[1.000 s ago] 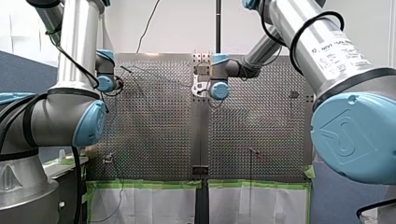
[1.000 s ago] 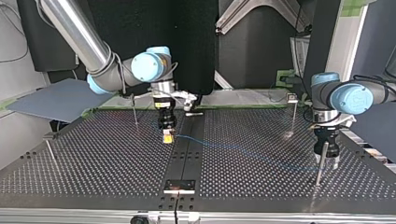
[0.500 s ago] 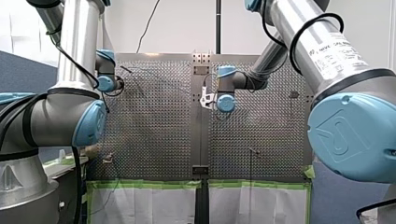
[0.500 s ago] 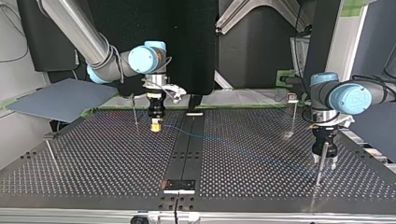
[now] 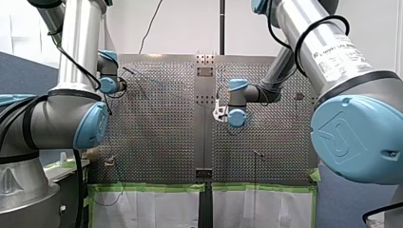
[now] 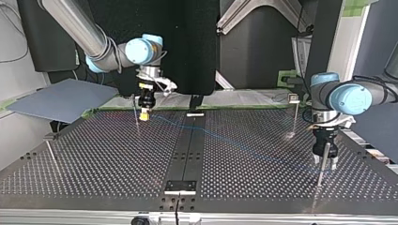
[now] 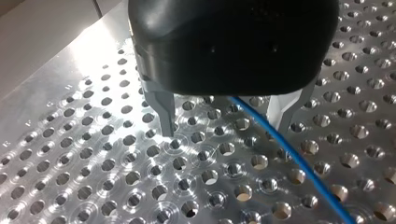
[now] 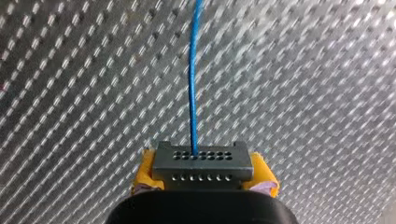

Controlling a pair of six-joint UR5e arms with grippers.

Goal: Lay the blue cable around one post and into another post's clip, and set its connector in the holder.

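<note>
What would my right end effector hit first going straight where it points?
Likely the bare perforated table, met by the connector my right end effector grips; only the blue cable runs ahead. Depth unclear.

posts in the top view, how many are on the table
4: far-left post beside my right claw; near-left post near the view's left edge; far-right post; near-right post by my left claw. Others may be hidden.
</note>
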